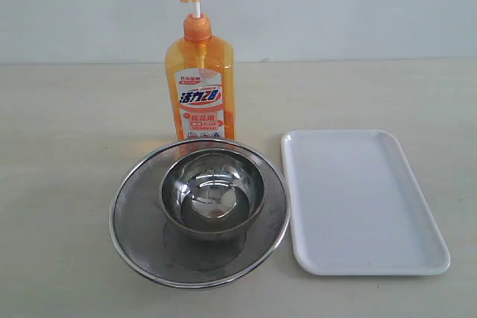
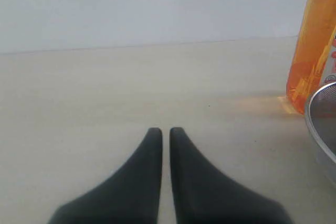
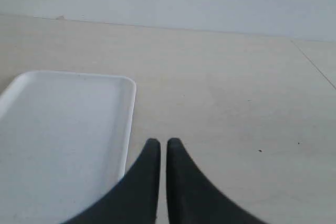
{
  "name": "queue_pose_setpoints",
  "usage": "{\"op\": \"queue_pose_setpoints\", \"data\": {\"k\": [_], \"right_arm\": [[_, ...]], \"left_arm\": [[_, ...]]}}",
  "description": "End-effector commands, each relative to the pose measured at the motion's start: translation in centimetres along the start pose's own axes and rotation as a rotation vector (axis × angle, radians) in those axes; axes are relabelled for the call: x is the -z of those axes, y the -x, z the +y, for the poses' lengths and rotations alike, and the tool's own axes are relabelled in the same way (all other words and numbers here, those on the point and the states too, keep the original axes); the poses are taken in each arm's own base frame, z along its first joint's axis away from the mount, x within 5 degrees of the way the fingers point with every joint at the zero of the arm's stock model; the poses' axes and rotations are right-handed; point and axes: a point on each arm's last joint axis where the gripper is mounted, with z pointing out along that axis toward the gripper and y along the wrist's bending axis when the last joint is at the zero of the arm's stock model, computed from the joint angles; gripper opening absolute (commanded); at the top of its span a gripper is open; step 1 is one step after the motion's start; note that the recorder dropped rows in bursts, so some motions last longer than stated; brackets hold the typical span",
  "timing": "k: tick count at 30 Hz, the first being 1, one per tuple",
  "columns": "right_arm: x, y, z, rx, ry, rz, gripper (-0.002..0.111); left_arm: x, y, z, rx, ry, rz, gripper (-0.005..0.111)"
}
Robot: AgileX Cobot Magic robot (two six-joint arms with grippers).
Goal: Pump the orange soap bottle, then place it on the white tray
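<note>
**Desk:** Where is the orange soap bottle for you?

**Me:** I see the orange soap bottle (image 1: 200, 91) standing upright on the table (image 1: 67, 147), in the upper middle of the exterior frame, a little left of centre. Its label faces the camera and its pump head is up on the white stem. It is not on the white tray (image 1: 358, 199), which lies flat in the lower right of that frame.

**Desk:** What is in front of the bottle?

**Me:** A round mesh strainer (image 1: 141, 236) in the lower left-centre, with a steel bowl (image 1: 212, 191) sitting inside it. The strainer's far rim overlaps the bottle's foot in the picture, so I cannot tell whether they touch. The tray is just beside the strainer's right edge.

**Desk:** And the jaws?

**Me:** On the left gripper (image 2: 165, 132) the jaws are drawn together to a thin slit with nothing between them, over bare table. The bottle and the strainer rim sit at the edge of that wrist view. On the right gripper (image 3: 159, 142) the jaws are closed the same way and hold nothing, with a rounded corner of the tray just beside them.
</note>
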Motion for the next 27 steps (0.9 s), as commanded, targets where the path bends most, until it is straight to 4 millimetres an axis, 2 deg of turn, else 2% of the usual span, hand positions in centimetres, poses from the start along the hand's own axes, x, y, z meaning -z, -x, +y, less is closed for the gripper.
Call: {"op": "queue_pose_setpoints", "data": {"k": [1, 23, 27], "right_arm": [[0.04, 0.09, -0.02, 0.0, -0.004, -0.013, 0.003], [0.04, 0.09, -0.02, 0.0, -0.004, -0.013, 0.003], [0.04, 0.09, -0.02, 0.0, -0.004, -0.013, 0.003]], "left_arm": [[-0.02, -0.03, -0.03, 0.009, -0.004, -0.008, 0.005], [-0.02, -0.03, -0.03, 0.009, -0.004, -0.008, 0.005], [-0.02, 0.16, -0.12, 0.051, -0.015, -0.028, 0.005]]}}
